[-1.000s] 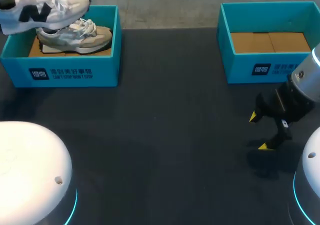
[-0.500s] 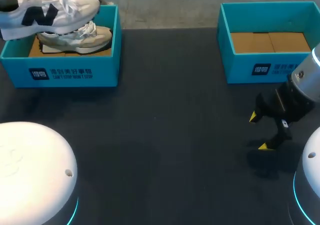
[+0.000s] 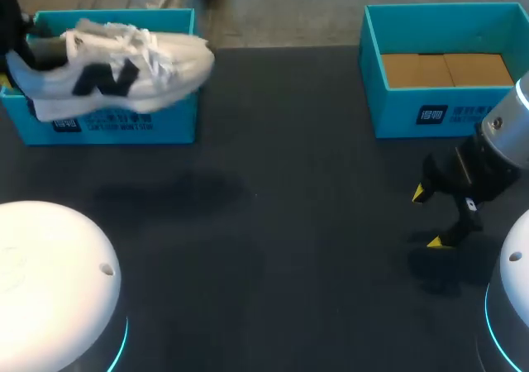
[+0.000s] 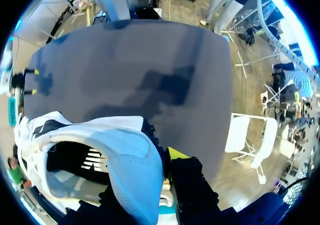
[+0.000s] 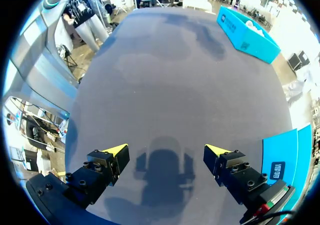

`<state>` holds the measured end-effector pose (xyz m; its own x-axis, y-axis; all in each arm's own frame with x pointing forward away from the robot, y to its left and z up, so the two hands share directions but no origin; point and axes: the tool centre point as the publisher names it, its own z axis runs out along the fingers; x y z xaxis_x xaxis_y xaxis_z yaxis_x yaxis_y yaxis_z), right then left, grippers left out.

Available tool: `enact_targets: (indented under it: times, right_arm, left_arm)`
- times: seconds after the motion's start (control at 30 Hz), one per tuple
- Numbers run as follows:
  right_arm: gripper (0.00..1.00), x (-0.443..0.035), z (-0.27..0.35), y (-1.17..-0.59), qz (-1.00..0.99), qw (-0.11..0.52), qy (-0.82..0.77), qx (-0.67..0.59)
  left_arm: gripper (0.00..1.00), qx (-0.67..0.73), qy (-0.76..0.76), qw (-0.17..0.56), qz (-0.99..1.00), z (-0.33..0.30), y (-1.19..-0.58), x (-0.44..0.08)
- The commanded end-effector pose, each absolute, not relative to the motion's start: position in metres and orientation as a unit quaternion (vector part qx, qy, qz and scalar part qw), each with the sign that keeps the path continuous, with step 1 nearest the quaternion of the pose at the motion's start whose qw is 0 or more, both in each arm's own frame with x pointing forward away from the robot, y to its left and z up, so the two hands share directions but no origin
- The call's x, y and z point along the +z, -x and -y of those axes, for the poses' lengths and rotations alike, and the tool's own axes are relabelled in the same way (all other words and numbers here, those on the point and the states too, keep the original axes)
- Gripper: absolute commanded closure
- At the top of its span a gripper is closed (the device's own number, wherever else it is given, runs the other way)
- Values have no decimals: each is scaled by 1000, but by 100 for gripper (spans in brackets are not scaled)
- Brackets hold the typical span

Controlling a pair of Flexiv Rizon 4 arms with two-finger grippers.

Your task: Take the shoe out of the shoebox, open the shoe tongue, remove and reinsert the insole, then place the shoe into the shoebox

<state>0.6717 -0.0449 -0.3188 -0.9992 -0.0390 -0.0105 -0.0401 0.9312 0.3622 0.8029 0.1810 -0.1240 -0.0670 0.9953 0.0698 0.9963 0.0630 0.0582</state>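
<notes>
- The white sneaker (image 3: 116, 70) hangs in the air on its side-on line, toe pointing toward the middle of the bench (image 3: 289, 223). It crosses the front wall of the left shoebox (image 3: 124, 126), and its toe pokes out past that box's right front corner.
- The left tool (image 4: 159, 160) is clamped on the sneaker's heel collar. One yellow fingertip (image 4: 175, 152) presses the outside of the heel; the other is hidden inside the shoe.
- The sneaker's shadow (image 3: 165, 192) falls on the dark bench just in front of the left shoebox.
- The right tool (image 3: 427, 217) hovers low near the bench's right side, just in front of the right shoebox (image 3: 370, 74). Its fingers are spread wide and hold nothing.
- Both shoeboxes sit along the far edge, well apart, with a broad stretch of bench between them.
</notes>
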Motion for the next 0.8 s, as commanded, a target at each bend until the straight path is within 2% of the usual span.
enact_targets:
  times: [0.03,0.8]
  right_arm:
    - [0,-319,44,-671,-983,2,20,183]
    - [0,-319,44,-671,-983,2,20,183]
  left_arm:
    - [100,-97,689,-43,717,-171,-768,-138]
    - [100,-50,717,-7,695,-69,-742,-240]
